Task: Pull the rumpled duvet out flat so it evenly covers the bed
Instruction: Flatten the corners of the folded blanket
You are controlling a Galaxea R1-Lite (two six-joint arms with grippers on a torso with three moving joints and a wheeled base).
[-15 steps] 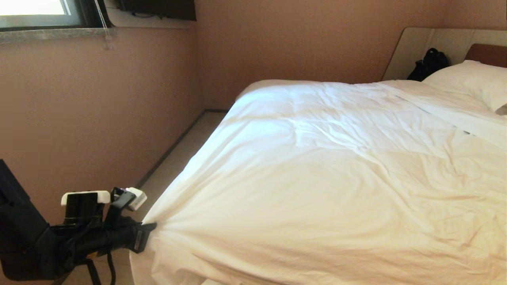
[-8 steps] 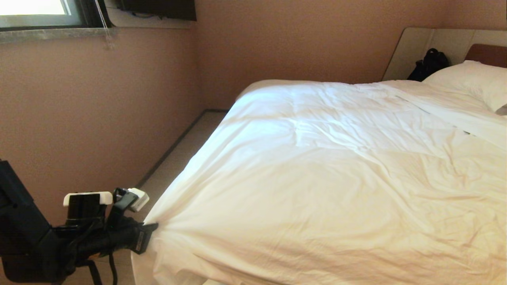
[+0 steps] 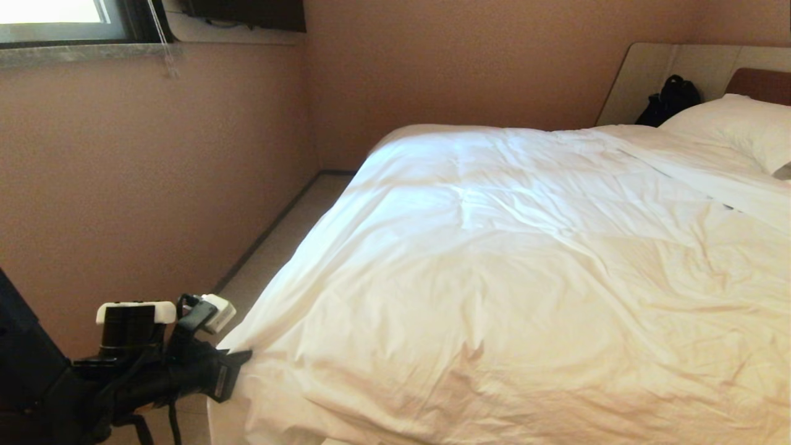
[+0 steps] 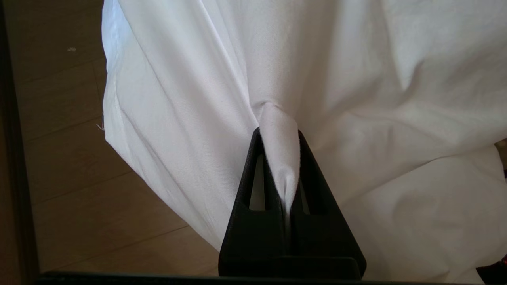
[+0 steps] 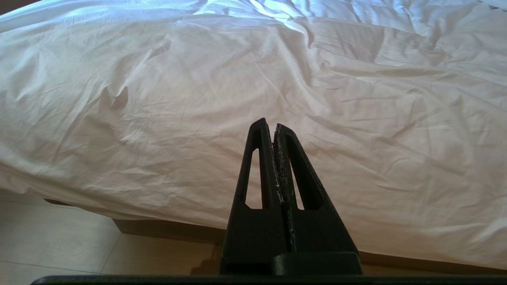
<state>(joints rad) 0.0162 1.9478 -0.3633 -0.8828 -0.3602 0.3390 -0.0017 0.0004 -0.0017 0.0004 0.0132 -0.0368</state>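
The duvet (image 3: pixel 525 266) lies spread over the bed (image 5: pixel 166 228), white and wrinkled, reaching from the near foot edge up toward the pillow (image 3: pixel 735 127) at the head. We see our left gripper (image 3: pixel 238 368) at the bed's near left corner, clamped on a pinch of the duvet's edge; in the left wrist view the gripper (image 4: pixel 279 166) has a fold of white cloth squeezed between its black fingers (image 4: pixel 245 206), with the duvet (image 4: pixel 356 79) hanging over the wooden floor (image 4: pixel 59 178). Creases fan out from that corner. Our right gripper (image 5: pixel 274 128) hangs just off the bed's side edge, fingers pressed together and holding nothing, pointed at the duvet (image 5: pixel 158 99). A black bag (image 3: pixel 670 99) sits by the headboard (image 3: pixel 763 83).
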